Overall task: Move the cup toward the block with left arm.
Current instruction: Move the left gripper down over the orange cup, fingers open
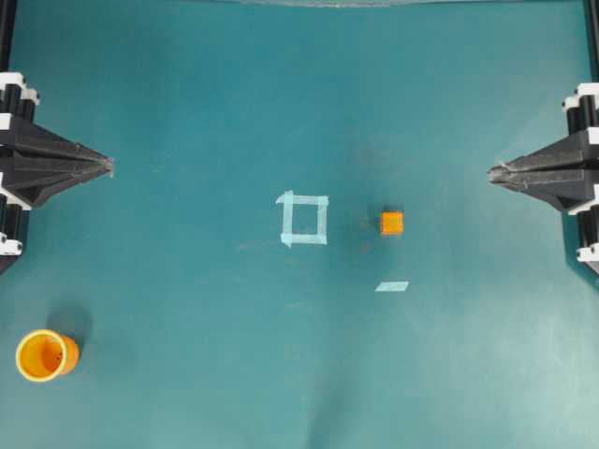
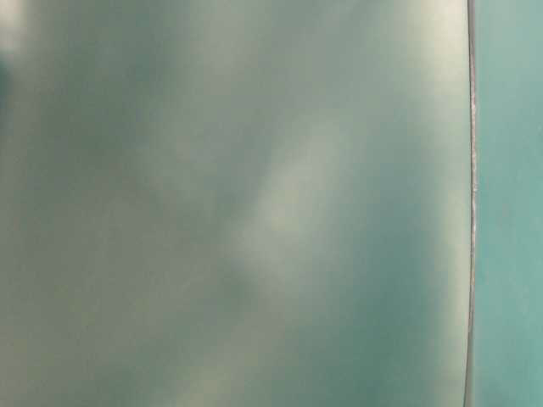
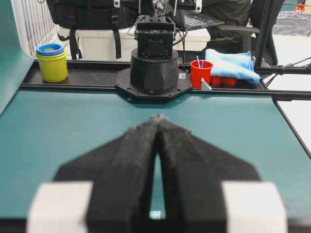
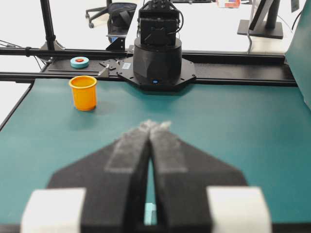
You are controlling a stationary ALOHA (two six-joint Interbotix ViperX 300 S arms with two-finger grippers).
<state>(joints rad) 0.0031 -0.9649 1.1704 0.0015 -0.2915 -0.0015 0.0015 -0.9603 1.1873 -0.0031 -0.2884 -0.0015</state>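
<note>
Both end effectors, left (image 1: 109,166) and right (image 1: 492,172), closed empty, tape square (image 1: 304,219) between cup (image 1: 44,355) and block (image 1: 392,223)

No readable text, labels, brands or numbers are showing in any view. Small white sticker (image 3: 182,75) is sitting on the black arm base (image 3: 153,73) in the left wrist view, at 3 o'clock of its dome; the print is too small to read. A similar sticker (image 4: 126,65) is sitting on the opposite base (image 4: 156,65) in the right wrist view, at 9 o'clock, also illegible.
</note>
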